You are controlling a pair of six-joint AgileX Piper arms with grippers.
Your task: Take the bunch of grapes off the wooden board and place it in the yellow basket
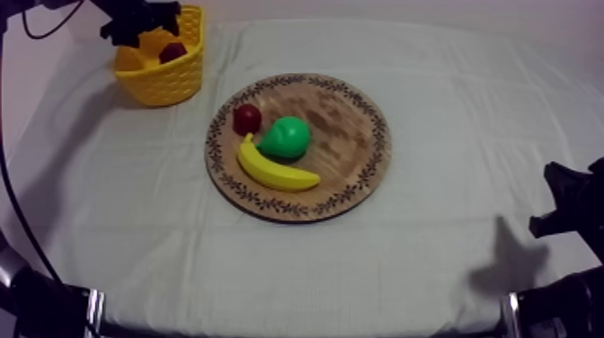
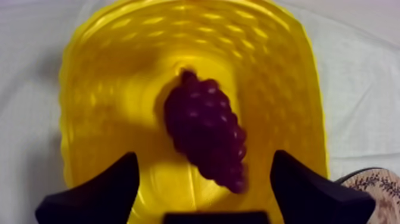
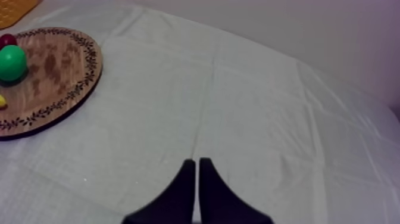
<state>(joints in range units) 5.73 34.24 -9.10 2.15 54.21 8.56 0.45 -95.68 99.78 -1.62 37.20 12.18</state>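
Observation:
The dark purple bunch of grapes (image 2: 205, 134) lies inside the yellow basket (image 2: 119, 71), free of any grip. My left gripper (image 2: 202, 184) hangs open just above it, its two black fingers (image 2: 98, 193) spread wide to either side. From above, the basket (image 1: 162, 76) stands at the table's far left with the grapes (image 1: 173, 52) in it and my left gripper (image 1: 144, 20) over it. The round wooden board (image 1: 350, 135) holds a banana (image 1: 274, 169), a green pear (image 1: 288, 137) and a small red fruit (image 1: 247, 117). My right gripper (image 3: 197, 173) is shut, low over bare cloth.
My right arm (image 1: 571, 207) rests at the table's right edge. The board (image 3: 59, 77) lies well away from the right gripper, with wide cloth between them. A corner of the basket (image 3: 15, 9) shows beyond the board.

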